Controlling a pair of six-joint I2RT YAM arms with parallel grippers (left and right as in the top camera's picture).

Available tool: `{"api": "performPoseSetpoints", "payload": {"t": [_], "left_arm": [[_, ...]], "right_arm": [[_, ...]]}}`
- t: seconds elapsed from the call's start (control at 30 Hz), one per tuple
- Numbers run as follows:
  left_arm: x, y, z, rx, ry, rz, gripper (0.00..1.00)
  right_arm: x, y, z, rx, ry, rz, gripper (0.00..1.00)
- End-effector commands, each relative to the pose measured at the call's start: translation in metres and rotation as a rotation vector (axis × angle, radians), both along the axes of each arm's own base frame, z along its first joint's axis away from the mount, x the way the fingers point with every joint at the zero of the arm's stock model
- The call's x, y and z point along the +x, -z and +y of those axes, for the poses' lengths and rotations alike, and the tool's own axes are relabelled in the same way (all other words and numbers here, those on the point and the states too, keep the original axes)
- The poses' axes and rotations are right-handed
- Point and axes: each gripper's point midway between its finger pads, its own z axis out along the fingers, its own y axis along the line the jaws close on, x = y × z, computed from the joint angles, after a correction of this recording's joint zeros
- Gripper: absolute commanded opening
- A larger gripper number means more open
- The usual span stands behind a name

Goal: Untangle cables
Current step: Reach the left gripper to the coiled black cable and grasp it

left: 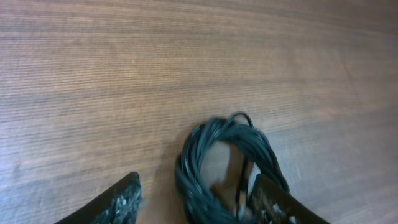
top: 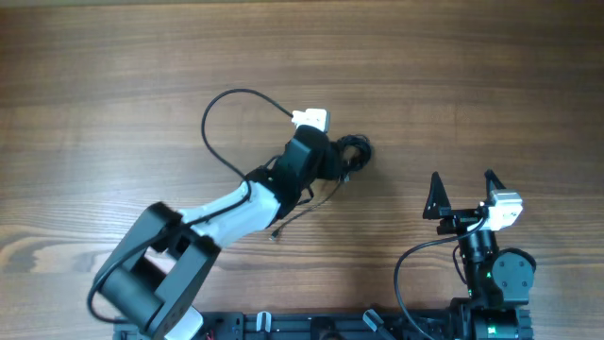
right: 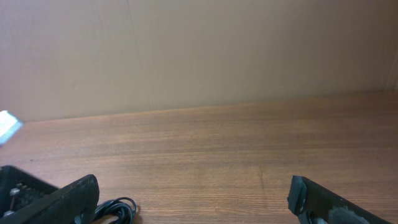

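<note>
At the centre of the wooden surface (top: 113,76), the cables (top: 355,151) lie wound into a small black ring of many thin strands. One loose tail (top: 300,215) strays back under the left arm toward the robot and ends in a tiny plug (top: 276,236).

By their look the cords are featherlight, limp and smooth-skinned. They are likely to slide or lift as one clump instead of parting, and to slip out of a shallow pinch. Nothing about them seems fragile except the small plug ends. The best hold is probably across a few strands at the ring's rim, or on the loose tail, where a single cord could be drawn clear of the rest.

The left gripper (left: 196,186) stands low over the bundle, part-way spread, with the ring lying between its jaws. The finger on the right of the wrist view (left: 273,202) overlaps the ring's side and appears to touch it. The other finger (left: 121,199) stands apart from the strands, bare wood between. No firm pinch shows, and that view is blurred.

The right gripper (top: 462,184) sits near the robot's base, well apart from the cables, jaws at full spread and holding nothing. A thicker black wire (top: 212,113) looping beside the left arm belongs to the robot, not the tangle.
</note>
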Motion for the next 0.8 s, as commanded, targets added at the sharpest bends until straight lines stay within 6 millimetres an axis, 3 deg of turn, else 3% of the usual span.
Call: {"api": "performPoseSetpoints", "payload": {"t": [0.0, 0.07, 0.17, 0.3, 0.4, 0.43, 0.53, 0.57, 0.7, 0.77], "left_arm": [[0.022, 0.012, -0.005, 0.015, -0.075, 0.005, 0.53], [0.024, 0.024, -0.01, 0.02, -0.076, 0.027, 0.5], [0.007, 0.04, -0.022, 0.047, -0.044, 0.069, 0.42], [-0.004, 0.057, -0.019, 0.066, -0.06, 0.135, 0.31], [-0.003, 0.062, -0.017, 0.066, -0.078, 0.147, 0.04], [-0.002, 0.062, -0.015, 0.068, -0.084, 0.145, 0.04], [0.007, 0.037, 0.017, 0.132, -0.184, 0.108, 0.04], [0.008, 0.019, 0.035, 0.164, -0.215, 0.096, 0.04], [-0.011, -0.049, 0.08, 0.285, -0.136, 0.039, 0.04], [-0.022, -0.068, 0.093, 0.342, -0.083, 0.013, 0.04]], "right_arm": [[-0.001, -0.002, 0.004, -0.012, -0.021, -0.013, 1.0], [-0.001, -0.002, 0.004, -0.012, -0.021, -0.013, 1.0], [-0.001, -0.002, 0.004, -0.012, -0.021, -0.013, 1.0], [-0.001, -0.002, 0.004, -0.012, -0.021, -0.013, 1.0], [-0.001, -0.002, 0.004, -0.012, -0.021, -0.013, 1.0], [-0.001, -0.002, 0.004, -0.012, -0.021, -0.013, 1.0], [-0.001, -0.002, 0.004, -0.012, -0.021, -0.013, 1.0], [-0.001, -0.002, 0.004, -0.012, -0.021, -0.013, 1.0], [-0.001, -0.002, 0.004, -0.012, -0.021, -0.013, 1.0], [-0.001, -0.002, 0.004, -0.012, -0.021, -0.013, 1.0]]}}
